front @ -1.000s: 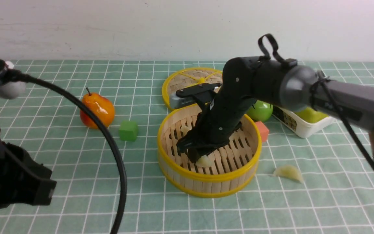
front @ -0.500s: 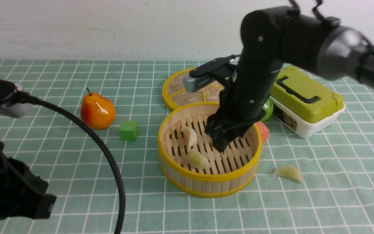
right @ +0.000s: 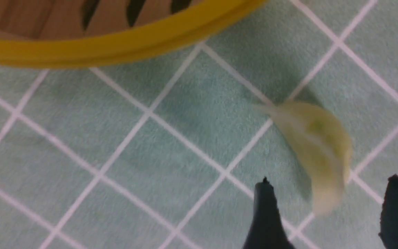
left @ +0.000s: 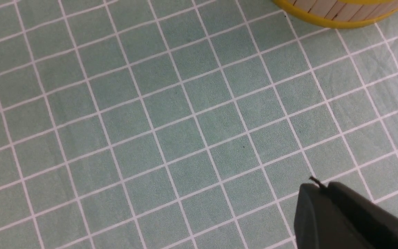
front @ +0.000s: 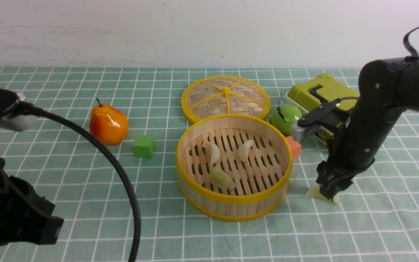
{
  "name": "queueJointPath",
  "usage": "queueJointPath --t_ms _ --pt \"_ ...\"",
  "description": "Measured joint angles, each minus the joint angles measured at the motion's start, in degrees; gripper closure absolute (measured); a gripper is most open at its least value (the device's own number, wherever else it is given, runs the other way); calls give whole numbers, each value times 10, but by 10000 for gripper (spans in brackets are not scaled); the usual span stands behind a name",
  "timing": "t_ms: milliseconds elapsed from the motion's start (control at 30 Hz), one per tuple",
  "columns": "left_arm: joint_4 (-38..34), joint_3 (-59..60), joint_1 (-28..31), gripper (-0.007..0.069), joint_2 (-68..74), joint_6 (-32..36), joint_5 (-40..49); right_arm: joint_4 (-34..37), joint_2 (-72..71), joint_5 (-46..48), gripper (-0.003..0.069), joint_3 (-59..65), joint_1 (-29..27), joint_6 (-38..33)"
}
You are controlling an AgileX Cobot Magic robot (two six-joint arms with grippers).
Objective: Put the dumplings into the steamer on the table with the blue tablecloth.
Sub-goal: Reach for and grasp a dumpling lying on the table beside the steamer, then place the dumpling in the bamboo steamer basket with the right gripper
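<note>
The round bamboo steamer [front: 231, 200] stands mid-table on the blue tablecloth [front: 86, 182]. Three dumplings lie on its slats: one at the left [front: 212, 153], one at the back [front: 245, 150], one near the front [front: 222, 178]. Another dumpling [front: 313, 193] lies on the cloth to the steamer's right, partly hidden by my right gripper [front: 329, 194] low over it. In the right wrist view that dumpling [right: 318, 148] lies just ahead of the open right gripper [right: 329, 179], one end between the fingers, untouched. My left gripper [left: 321, 186] is shut and empty over bare cloth, well left of the steamer.
An orange pear [front: 108, 124] and a green cube [front: 144, 146] sit left of the steamer. Behind it lies the flat woven lid [front: 226, 96]. A green apple [front: 286, 118], a red-orange cube [front: 295, 146] and a green-lidded box [front: 322, 92] stand at the right back.
My right gripper let a dumpling go in the steamer, rose out, swung right and came down open over the dumpling on the cloth. The left arm stayed almost still.
</note>
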Motion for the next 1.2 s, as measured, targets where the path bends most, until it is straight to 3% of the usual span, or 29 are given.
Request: queueJointPath --t_ms 167,233,267,300,333,600,800,1000,1200 --pt "0 0 0 599 0 0 -1 -3 44 -55 253 0 0 -10" --pt "0 0 0 596 0 1 -1 -4 48 -57 345 0 0 -4" --pt "0 0 0 596 0 1 -1 -5 48 -57 345 0 0 -4" --pt "0 0 0 596 0 1 -1 -8 47 -57 435 0 1 2" --pt "0 0 0 596 0 1 -1 -11 46 -57 459 0 2 4" --pt "0 0 0 587 0 2 -4 -13 -24 38 450 -95 37 50" --pt "0 0 0 586 0 2 -19 14 -13 -39 450 -141 106 109" --pt "0 0 0 586 -16 2 -16 13 70 -61 442 -142 125 144" --pt "0 43 0 579 -66 2 -25 16 93 -42 277 -152 128 162"
